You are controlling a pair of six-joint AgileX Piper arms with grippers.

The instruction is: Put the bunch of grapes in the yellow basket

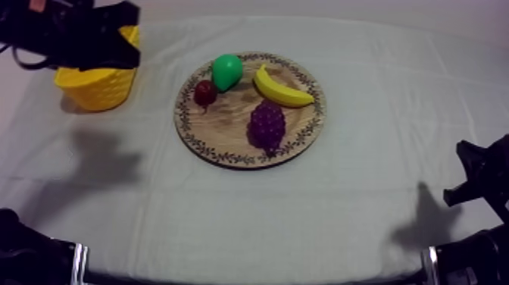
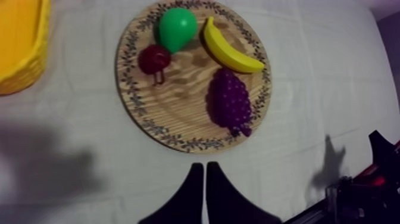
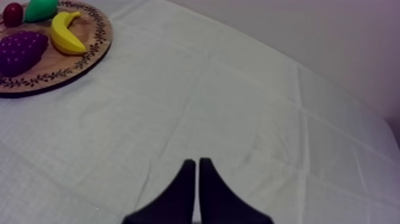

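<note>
Fingers of left gripper (image 2: pixel 204 167) and right gripper (image 3: pixel 197 161) lie together, empty. Bunch of grapes (image 2: pixel 231 101): probably light, stiff, bumpy; grasp across its broad middle.

The wooden board (image 1: pixel 223 135) lies mid-table (image 1: pixel 341 197), with the basket (image 1: pixel 95 87) well apart at the far left. On the board, the pear (image 1: pixel 226 70) sits far, the small red fruit (image 1: pixel 204 92) just beside it (left, slightly nearer), the banana (image 1: pixel 282 89) to the right, and the bunch of grapes (image 1: pixel 267 123) nearest
</note>
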